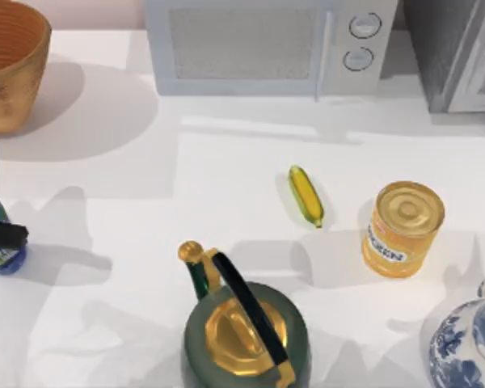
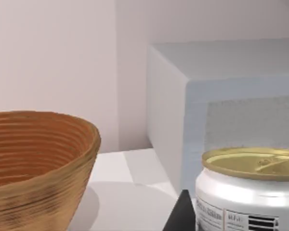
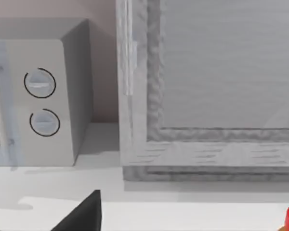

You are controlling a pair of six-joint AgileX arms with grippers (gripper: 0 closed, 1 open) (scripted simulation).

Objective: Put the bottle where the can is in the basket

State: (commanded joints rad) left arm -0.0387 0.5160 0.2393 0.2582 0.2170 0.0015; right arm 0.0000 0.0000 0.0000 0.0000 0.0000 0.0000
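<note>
Blue plastic marks the bottle, standing at the far left edge of the white table in the top view, well in front of the basket, which sits at the back left corner. The left gripper lies dark across the bottle's upper part. From above the two overlap, and whether they touch cannot be told. The left arm comes in from the left edge and runs along it, its dark body rising between the basket and the bottle. Whether this claw is wide, narrow or gripping cannot be told.

Seen from the left wrist, the can, pale gold on top with a white body, stands close to the camera just beside a dark part of the gripper. The basket's ribbed orange-brown inside lies beyond it, and the microwave stands behind. Whether the can is held cannot be told.

The right gripper appears as a dark tip in its own wrist view, facing the microwave's two dials and a grey cabinet. Its state cannot be told either.

Elsewhere on the table are a banana, a yellow-orange tin, a dark green kettle and a blue-and-white vase.
</note>
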